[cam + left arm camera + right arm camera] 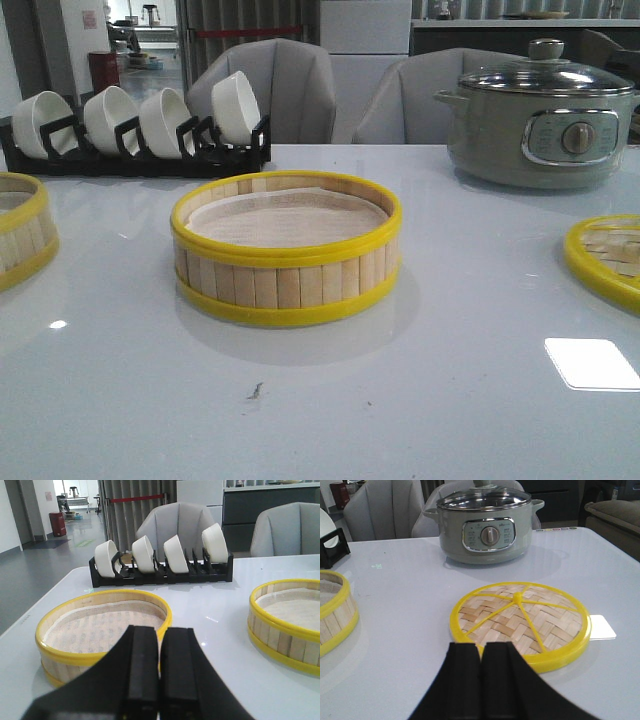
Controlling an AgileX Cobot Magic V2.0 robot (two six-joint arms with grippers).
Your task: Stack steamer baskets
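We log one steamer basket (286,250) at table centre, its twin (20,232) at nine o'clock on the left edge, apart. Woven lid (606,258) at three o'clock; electric pot (540,120) at one; bowl rack (135,150) at eleven. Left gripper (159,680) and right gripper (481,680): fingers slightly apart, holding nothing.

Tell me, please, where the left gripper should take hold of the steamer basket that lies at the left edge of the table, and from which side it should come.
Probably the near wall of the left steamer basket, taken from above, with one finger inside and one outside the yellow rim. The basket sits flat and open, too wide to span, and its thin upright wall faces the left gripper, whose jaws are now slightly open.
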